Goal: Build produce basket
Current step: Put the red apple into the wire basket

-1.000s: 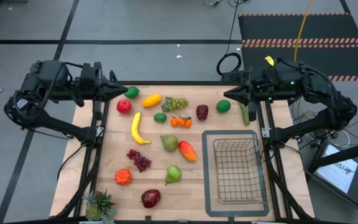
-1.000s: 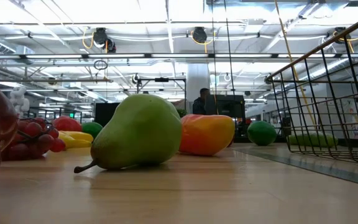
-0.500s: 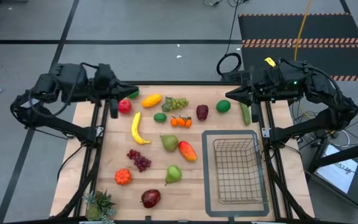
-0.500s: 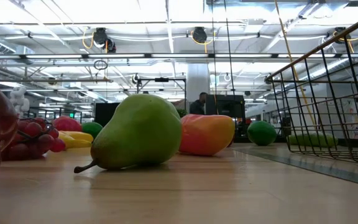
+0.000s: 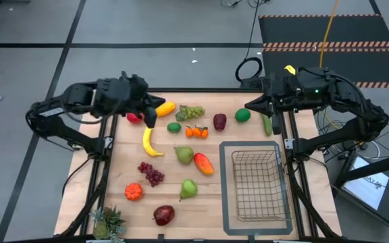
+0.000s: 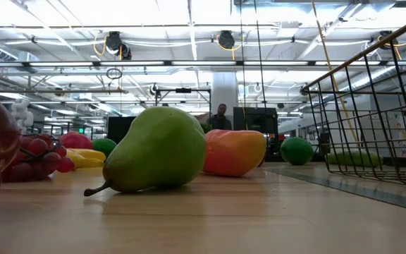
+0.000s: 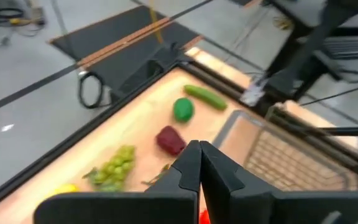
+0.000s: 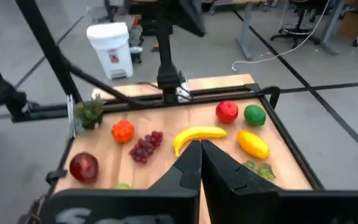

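The produce lies spread over the wooden table: a banana (image 5: 149, 140), green grapes (image 5: 191, 111), red grapes (image 5: 150, 173), pears (image 5: 184, 154) (image 5: 188, 188), a mango (image 5: 203, 163), a lime (image 5: 242, 115) and a cucumber (image 5: 267, 123). The empty wire basket (image 5: 255, 182) stands on a flat grey tray at the near right. My left gripper (image 5: 155, 108) is shut and empty, in the air over the far left produce, partly covering a red apple (image 5: 134, 118). My right gripper (image 5: 248, 106) is shut and empty above the far right edge, near the lime.
A spiky potted plant (image 5: 108, 221) stands at the near left corner. A red apple (image 5: 163, 214) and an orange fruit (image 5: 134, 192) lie near the front edge. Bare wood shows between the basket and the near pear. A person stands in the room far behind.
My left gripper has swung from the table's far left corner toward the right and down, out over the red apple and the yellow fruit, rolling as it went. It stays shut. No fruit has moved.
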